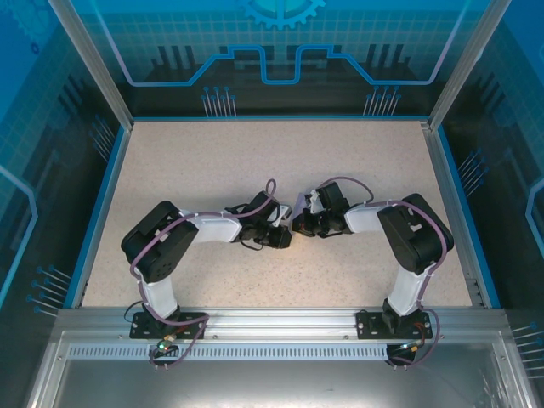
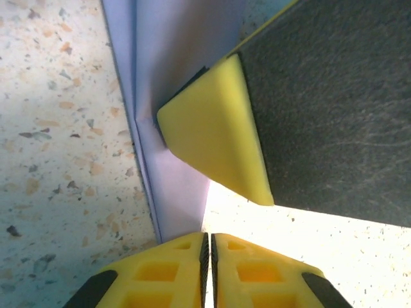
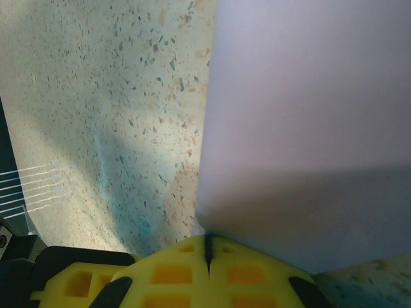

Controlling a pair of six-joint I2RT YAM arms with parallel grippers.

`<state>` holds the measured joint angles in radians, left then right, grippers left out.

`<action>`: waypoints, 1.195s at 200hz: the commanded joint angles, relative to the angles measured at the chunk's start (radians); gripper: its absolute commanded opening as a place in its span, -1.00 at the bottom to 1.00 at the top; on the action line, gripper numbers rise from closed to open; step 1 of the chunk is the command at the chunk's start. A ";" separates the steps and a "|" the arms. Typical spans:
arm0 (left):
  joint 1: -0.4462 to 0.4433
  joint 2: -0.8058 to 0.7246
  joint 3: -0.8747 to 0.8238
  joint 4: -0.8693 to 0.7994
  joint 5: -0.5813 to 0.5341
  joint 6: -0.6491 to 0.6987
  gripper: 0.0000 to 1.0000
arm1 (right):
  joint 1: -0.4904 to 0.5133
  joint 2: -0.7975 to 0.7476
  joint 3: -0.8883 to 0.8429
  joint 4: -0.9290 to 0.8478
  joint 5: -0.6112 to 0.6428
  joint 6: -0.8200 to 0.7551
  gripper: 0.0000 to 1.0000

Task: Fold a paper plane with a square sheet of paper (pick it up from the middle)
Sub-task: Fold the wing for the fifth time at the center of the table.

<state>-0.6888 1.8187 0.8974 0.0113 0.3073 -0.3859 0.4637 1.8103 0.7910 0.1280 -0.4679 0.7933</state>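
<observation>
The sheet of paper (image 3: 308, 115) looks matte and smooth, the table (image 2: 58, 128) speckled and stone-like.

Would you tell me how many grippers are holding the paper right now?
1. The left gripper is still closing on one edge of the paper; the right gripper is shut on another, facing it.

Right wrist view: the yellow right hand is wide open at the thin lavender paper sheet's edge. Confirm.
Wrong: the right hand is shut tight on the thin lavender paper sheet at its edge, as the right wrist view shows.
</observation>
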 commanded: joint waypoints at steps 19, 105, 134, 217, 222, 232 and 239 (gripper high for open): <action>0.017 0.021 -0.073 -0.005 -0.023 0.034 -0.73 | -0.026 -0.023 -0.016 -0.106 0.041 0.010 -0.85; 0.038 0.033 -0.116 0.008 -0.023 0.077 -0.76 | -0.047 -0.133 0.018 -0.075 0.005 0.092 -0.80; 0.041 0.039 -0.118 0.012 -0.022 0.083 -0.77 | -0.046 -0.154 0.020 -0.053 0.004 0.125 -0.80; 0.046 0.047 -0.129 0.027 -0.014 0.087 -0.79 | -0.010 -0.036 0.058 0.064 -0.015 0.208 -0.80; 0.047 0.047 -0.131 0.026 -0.013 0.088 -0.79 | -0.007 -0.031 0.063 0.064 -0.010 0.209 -0.80; 0.046 0.048 -0.133 0.028 -0.013 0.089 -0.79 | -0.004 -0.015 0.071 0.056 0.001 0.204 -0.80; 0.047 0.050 -0.132 0.027 -0.012 0.089 -0.78 | -0.002 -0.004 0.078 0.051 0.005 0.201 -0.80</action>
<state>-0.6617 1.8122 0.8158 0.1558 0.3565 -0.3328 0.4469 1.7691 0.8310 0.1661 -0.4641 0.9817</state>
